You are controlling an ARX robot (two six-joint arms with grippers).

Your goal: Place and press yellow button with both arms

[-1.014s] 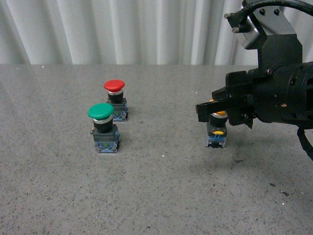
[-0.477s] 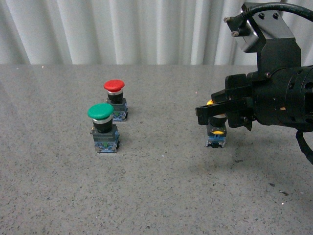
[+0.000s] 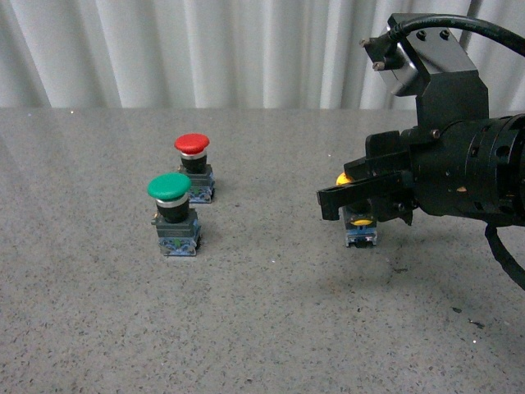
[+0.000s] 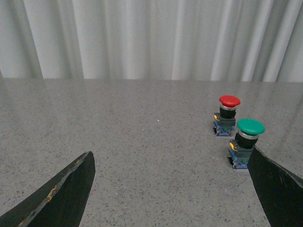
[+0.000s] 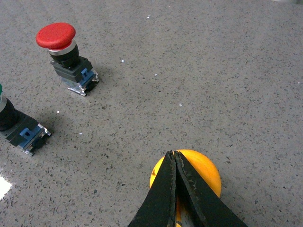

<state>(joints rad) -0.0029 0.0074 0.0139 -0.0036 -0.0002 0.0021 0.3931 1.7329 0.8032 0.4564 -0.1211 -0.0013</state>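
R tool [image 3: 330, 201] reaches in from the right, low over the tabletop [image 3: 246, 328]. Its fingers [image 5: 163, 194] are pressed together, tips meeting. In the R wrist view they lie across the cap of the yellow btn [image 5: 204, 171]. Can't tell whether they touch it.

From the front, the yellow btn [image 3: 361, 230] stands upright, right of centre. Its contact block is on the tabletop, w/ a bit of cap showing just above the fingers.

Green btn [image 3: 174, 215] & red btn [image 3: 194, 168] are well apart from it, to the left. Both are upright & just beside each other, red farther, green nearer.

L tool [image 4: 170, 153] doesn't show in the front view. In its wrist view the fingers [image 4: 66, 189] are spread wide w/ nothing between them, and the green btn [image 4: 247, 137] & red btn [image 4: 227, 115] are ahead on one side. Pale curtain [image 3: 205, 49] is at the far edge.
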